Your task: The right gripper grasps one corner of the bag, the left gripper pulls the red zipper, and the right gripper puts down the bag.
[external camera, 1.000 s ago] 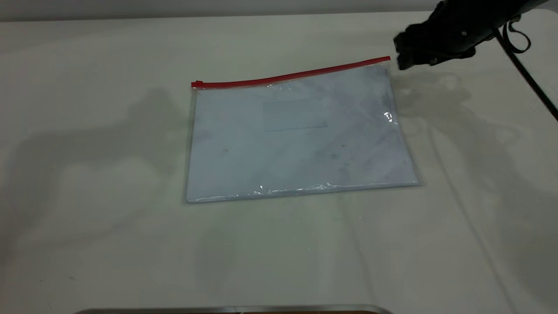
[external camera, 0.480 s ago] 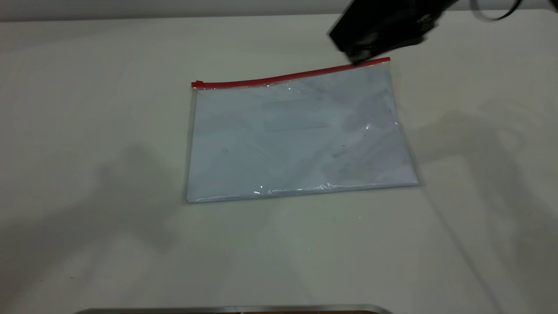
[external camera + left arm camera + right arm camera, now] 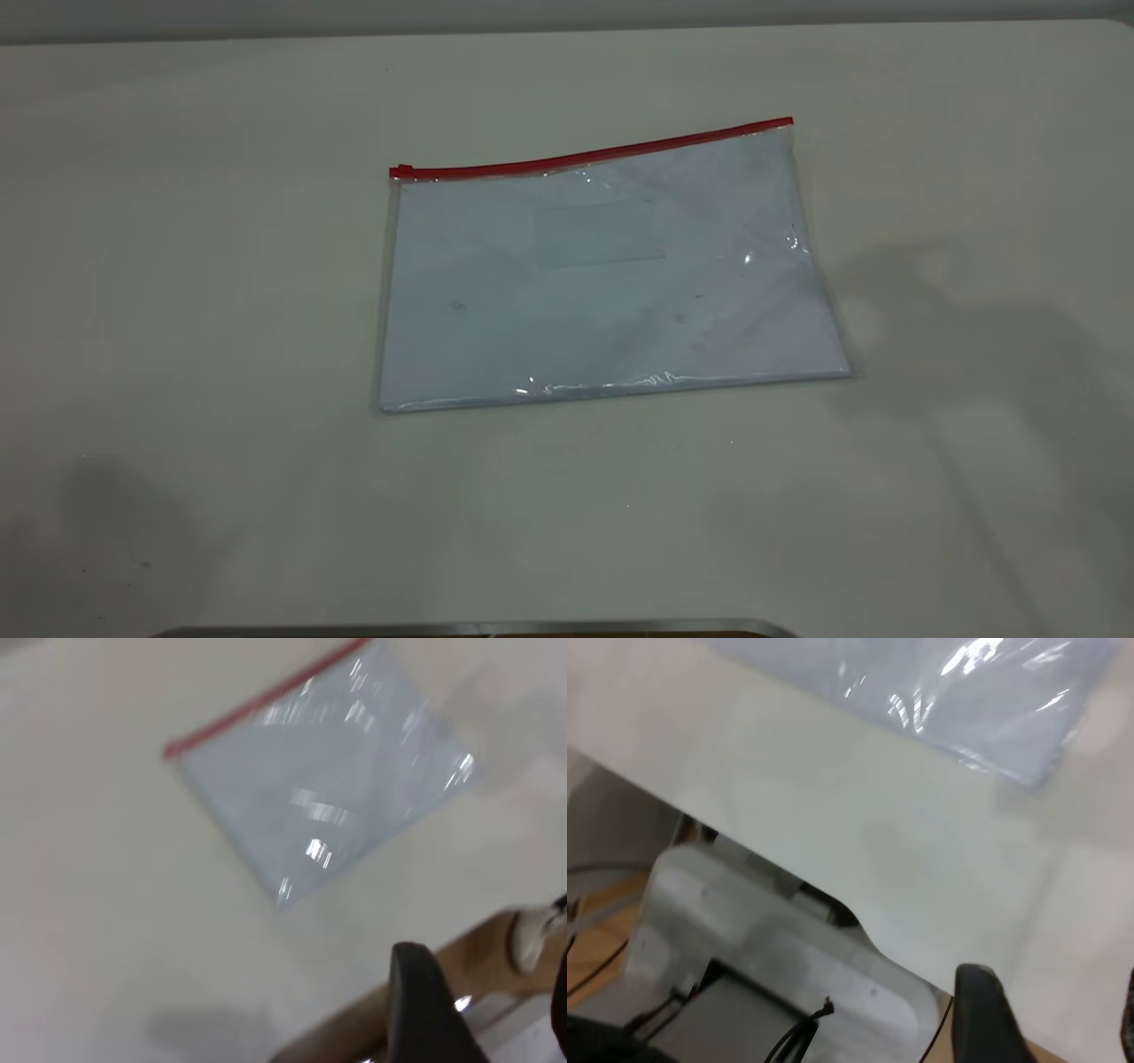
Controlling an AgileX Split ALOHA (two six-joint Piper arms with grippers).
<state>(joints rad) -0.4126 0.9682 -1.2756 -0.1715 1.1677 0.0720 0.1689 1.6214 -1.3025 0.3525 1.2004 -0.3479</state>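
The bag [image 3: 602, 275] is lying flat on the table [image 3: 221, 310] with the red zipper [image 3: 589, 157] looking fully shut and nothing gripping it, so every step is still waiting, both arms well off it, their fingers partly open.

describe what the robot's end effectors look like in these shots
Little of them shows. The left end effector appears in its wrist view only as a matte black, rounded, tapering finger. The right end effector shows a similar matte black finger. No markings are visible; the exterior view shows neither arm.
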